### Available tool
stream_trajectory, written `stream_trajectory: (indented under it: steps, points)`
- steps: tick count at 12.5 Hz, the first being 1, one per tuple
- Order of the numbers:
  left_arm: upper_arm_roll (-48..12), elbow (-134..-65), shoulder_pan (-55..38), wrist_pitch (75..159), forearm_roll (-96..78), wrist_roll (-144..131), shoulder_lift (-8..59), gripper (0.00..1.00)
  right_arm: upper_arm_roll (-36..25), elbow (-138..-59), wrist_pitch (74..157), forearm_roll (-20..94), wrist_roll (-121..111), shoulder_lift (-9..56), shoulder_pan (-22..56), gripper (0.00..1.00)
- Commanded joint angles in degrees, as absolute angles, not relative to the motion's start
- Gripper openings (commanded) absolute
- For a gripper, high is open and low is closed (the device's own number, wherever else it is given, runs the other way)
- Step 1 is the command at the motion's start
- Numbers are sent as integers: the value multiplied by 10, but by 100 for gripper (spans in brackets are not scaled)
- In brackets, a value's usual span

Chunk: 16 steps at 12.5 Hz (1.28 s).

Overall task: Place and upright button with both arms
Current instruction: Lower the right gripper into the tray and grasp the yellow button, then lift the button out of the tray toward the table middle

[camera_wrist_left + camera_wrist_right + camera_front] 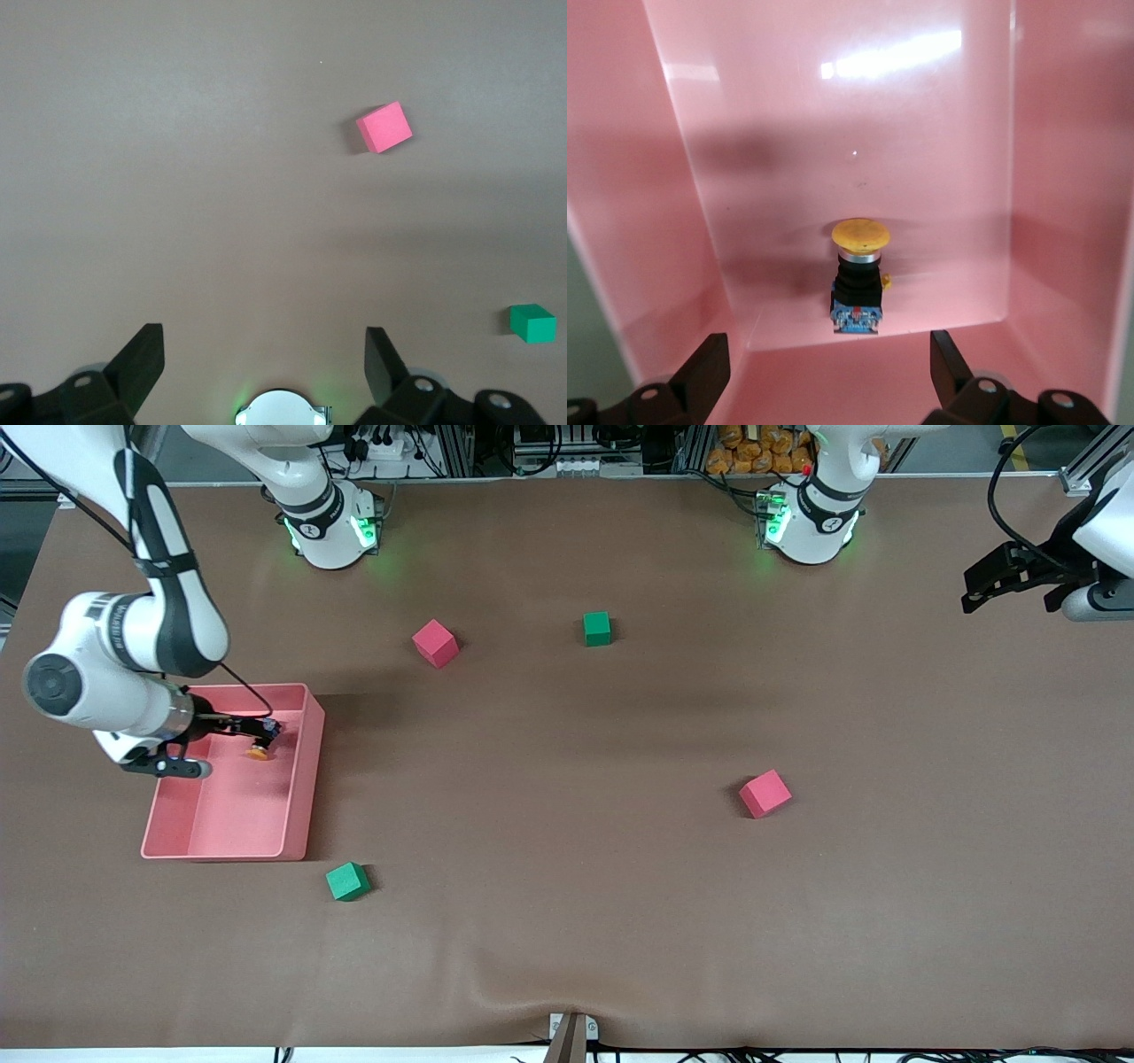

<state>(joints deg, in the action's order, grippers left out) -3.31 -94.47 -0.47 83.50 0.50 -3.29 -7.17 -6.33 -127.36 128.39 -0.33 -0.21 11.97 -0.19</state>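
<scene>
Button lies in the pink tray at the right arm's end of the brown table, under the wide-open, empty right gripper. Left gripper (wide open, empty) waits above bare tabletop. Right wrist view: button rests against the tray wall.

Bright, even overhead light — white glare streaks the pink tray; shadows soft.
</scene>
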Motion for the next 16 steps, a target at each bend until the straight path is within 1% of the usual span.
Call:
stream_trajectory:
  steps: [1,4,6,7,9,10,11,12,13,16]
  points:
    - [-40,-937,-4,825,11,-26,-68,100,-60,-1345,1363,-11,-8,112,-3,100]
    - [-40,-933,-4,826,11,-26,-67,100,-60,-1352,1392,-5,-2,150,-22,100]
    - [-40,-933,-3,826,11,-25,-67,100,-59,-1352,1438,-1,4,182,-28,100]
    - [-40,-933,-3,826,11,-25,-67,100,-59,-1352,1460,0,21,193,-27,100]
    - [-40,-933,-2,826,11,-25,-67,100,-58,-1351,1478,0,57,205,-23,100]
    - [-40,-933,-2,826,11,-25,-67,100,-58,-1351,1478,0,58,205,-23,70]
    - [-40,-933,-2,826,11,-25,-67,100,-58,-1349,1478,0,57,205,-24,33]
    - [-40,-933,-2,825,11,-25,-68,100,-58,-1349,1479,0,55,204,-25,10]
    - [-40,-933,-2,826,11,-25,-68,100,-58,-1348,1478,0,53,202,-25,3]
    - [-40,-933,-2,826,11,-25,-68,100,-58,-1347,1477,0,48,189,-25,2]
